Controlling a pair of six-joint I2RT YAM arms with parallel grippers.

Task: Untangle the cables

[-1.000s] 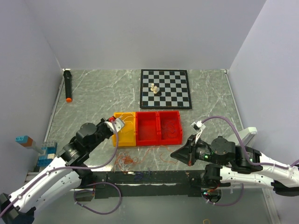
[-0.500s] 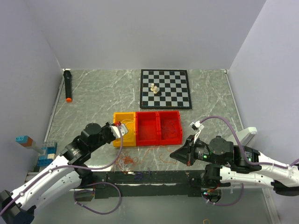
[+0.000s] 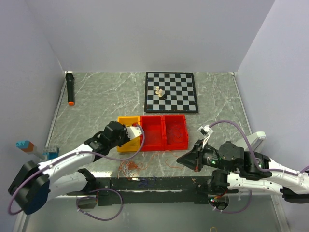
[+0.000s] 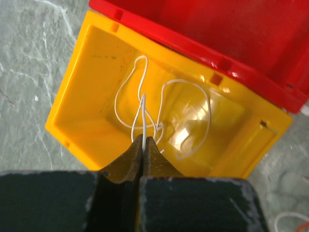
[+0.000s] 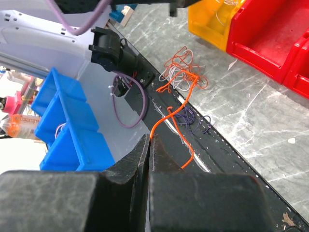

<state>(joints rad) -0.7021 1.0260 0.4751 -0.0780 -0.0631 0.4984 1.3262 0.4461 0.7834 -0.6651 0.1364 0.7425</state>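
On marbled tabletop (image 3: 96,96), pale walls (image 3: 145,34), left jaws pinching white wire (image 4: 144,115), right jaws orange wire (image 5: 169,116)

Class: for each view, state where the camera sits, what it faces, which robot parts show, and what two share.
Top: above, behind; faces down on table; both arms.
Left wrist: on left arm; faces yellow bin; left gripper shut on white wire.
Right wrist: on right arm; faces wire tangle; right gripper shut on orange wire.
Shared: yellow bin.
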